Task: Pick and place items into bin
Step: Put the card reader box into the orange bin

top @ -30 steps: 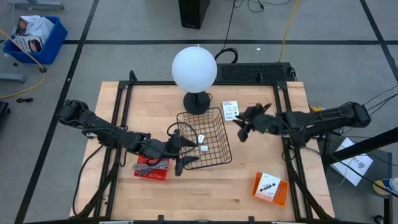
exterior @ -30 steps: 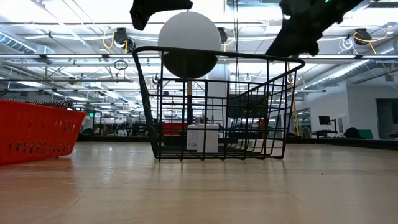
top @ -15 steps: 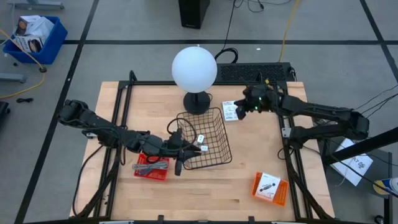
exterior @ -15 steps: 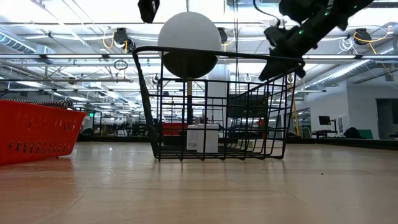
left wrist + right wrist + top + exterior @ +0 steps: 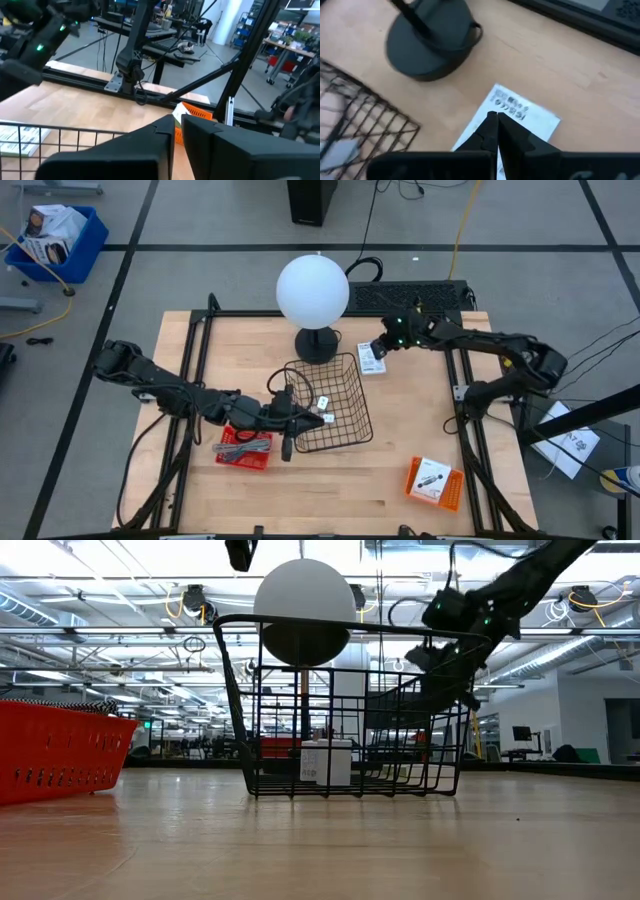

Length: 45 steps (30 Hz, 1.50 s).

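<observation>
A black wire basket [image 5: 332, 416] stands mid-table with two tiny white blocks [image 5: 323, 402] [image 5: 328, 419] on its floor; the low view shows both white blocks [image 5: 327, 762]. My left gripper [image 5: 298, 420] hovers shut over the basket's left rim, holding nothing. A flat white packet with black print [image 5: 370, 358] lies flat on the wood to the right of the lamp base. My right gripper [image 5: 495, 120] is shut just above that packet [image 5: 522, 117], clear of the table in the low view [image 5: 445, 690]. Slim grey pieces [image 5: 246, 446] lie in a red tray.
A lamp with a white globe [image 5: 313, 290] and a dark round base [image 5: 427, 47] stands behind the basket. The red tray [image 5: 243, 450] sits left of the basket. An orange box [image 5: 435, 481] lies near the front right. Black frame rails [image 5: 455, 380] border the table.
My right gripper has swung from the basket's right side toward the far edge, come down over the white packet, and shut. My left gripper has shut its widely spread fingers above the basket's left rim. The blocks stay in the basket.
</observation>
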Each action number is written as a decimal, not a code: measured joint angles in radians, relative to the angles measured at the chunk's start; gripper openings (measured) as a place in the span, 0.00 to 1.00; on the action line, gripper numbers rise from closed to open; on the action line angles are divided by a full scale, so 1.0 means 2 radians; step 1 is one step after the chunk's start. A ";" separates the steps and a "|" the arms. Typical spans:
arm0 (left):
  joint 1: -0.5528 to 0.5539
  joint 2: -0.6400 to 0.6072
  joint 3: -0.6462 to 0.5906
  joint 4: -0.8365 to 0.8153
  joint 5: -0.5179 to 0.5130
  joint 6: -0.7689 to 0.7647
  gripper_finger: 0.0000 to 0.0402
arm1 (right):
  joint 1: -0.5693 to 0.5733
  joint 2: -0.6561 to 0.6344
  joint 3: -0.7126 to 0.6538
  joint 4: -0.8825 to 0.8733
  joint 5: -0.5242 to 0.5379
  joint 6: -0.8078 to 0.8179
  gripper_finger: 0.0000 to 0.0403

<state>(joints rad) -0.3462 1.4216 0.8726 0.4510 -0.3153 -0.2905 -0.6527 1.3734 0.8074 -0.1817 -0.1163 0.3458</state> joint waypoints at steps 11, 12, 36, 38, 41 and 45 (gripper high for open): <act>0.000 0.000 0.000 0.007 0.000 0.004 0.12 | -0.007 0.063 0.000 -0.041 -0.037 0.004 0.00; 0.000 0.000 0.000 0.007 0.000 0.004 0.12 | -0.007 0.065 0.000 -0.049 -0.037 0.004 0.00; 0.000 0.000 0.000 0.007 0.000 0.000 0.12 | 0.060 0.105 0.002 -0.116 -0.067 0.018 0.00; 0.000 0.000 0.000 0.007 0.000 0.000 0.12 | 0.064 0.114 0.001 -0.124 -0.062 0.022 0.00; 0.000 0.000 0.000 0.007 0.000 0.000 0.12 | 0.071 0.116 0.002 -0.132 -0.061 0.029 0.00; -0.001 0.000 0.000 0.007 0.000 -0.001 0.12 | 0.085 0.109 0.001 -0.140 -0.056 0.034 0.00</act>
<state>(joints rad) -0.3475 1.4216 0.8726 0.4649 -0.3153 -0.2916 -0.4828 1.5921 0.8096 -0.4622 -0.2288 0.4143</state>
